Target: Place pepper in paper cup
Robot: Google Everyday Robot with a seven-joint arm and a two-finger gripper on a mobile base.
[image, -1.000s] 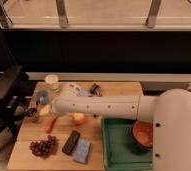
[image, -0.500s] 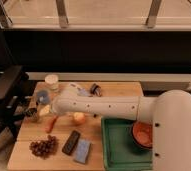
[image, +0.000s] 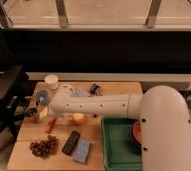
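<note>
**Contents of the wooden surface, with my pincer at its left end**

1. Pincer (image: pixel 41 113). It sits at the tip of my white arm (image: pixel 94 106), which reaches from the right across the middle of the surface (image: pixel 116 90) to its left part. It is low over the boards near the left edge. I cannot tell whether it is released or clenched.
2. Pepper (image: pixel 51 125). It is orange-red, thin and slightly tilted, and it lies on the boards on the near side of my pincer, close beside it. It is outside the cup. I cannot tell whether my pincer touches it.
3. Paper cup (image: pixel 51 80). It is pale and stands upright toward the far left of the surface. It is beyond my pincer and apart from the pepper, with my wrist between the two.
4. Small blue cup (image: pixel 42 98). It stands between the paper cup and my pincer, close against my wrist.
5. Round orange-yellow fruit (image: pixel 79 118). It lies right of the pepper, at the near edge of my arm.
6. Bunch of dark grapes (image: pixel 44 147). It is at the front left, nearer the front edge than the pepper.
7. Dark flat oblong item (image: pixel 71 142). It lies just right of the grapes, and I cannot tell its make.
8. Pale blue packet (image: pixel 82 151). It lies just beside the oblong item, on that item's right.
9. Green tray (image: pixel 116 150). It is at the front right of the surface.
10. Red-orange bowl (image: pixel 136 131). It sits in the tray and is partly hidden by the bulk of my arm.
11. Small dark item (image: pixel 95 89). It is near the far edge, beyond my arm, and too blurred to name.
</note>
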